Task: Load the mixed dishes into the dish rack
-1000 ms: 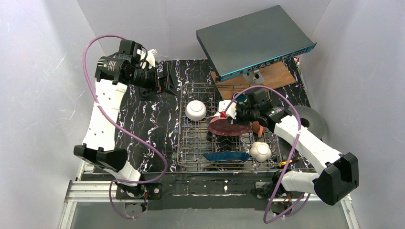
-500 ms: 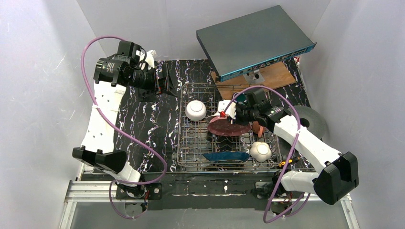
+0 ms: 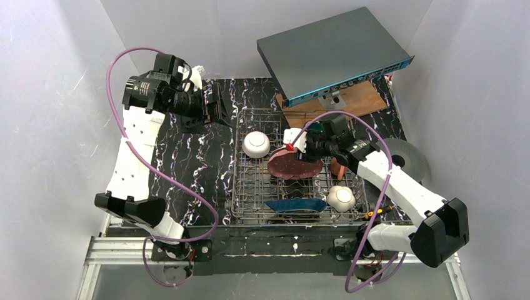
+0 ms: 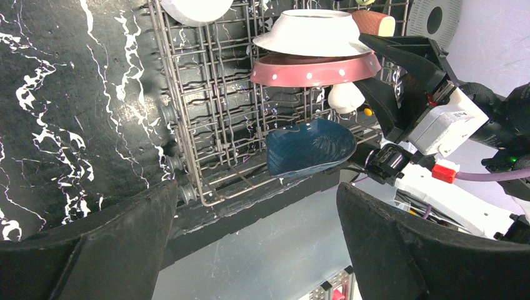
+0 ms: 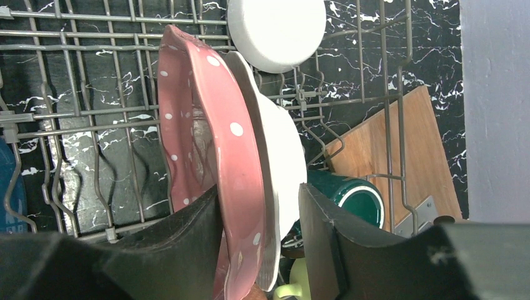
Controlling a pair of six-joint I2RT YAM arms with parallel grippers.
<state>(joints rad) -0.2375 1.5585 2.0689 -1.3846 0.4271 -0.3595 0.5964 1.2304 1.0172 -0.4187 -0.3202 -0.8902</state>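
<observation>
Plate release: right hand (image 5: 259,203) parted, loosely straddling pink dotted plate (image 5: 200,125) and cream plate (image 5: 282,147) standing in dish rack (image 3: 250,182), frame centre. Withdraw straight back, clear of rims. Left hand (image 3: 215,111), upper left, open, empty.

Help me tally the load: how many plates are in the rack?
3: pink dotted plate at centre, cream plate beside it, dark blue plate at the near edge. More may be hidden.
</observation>
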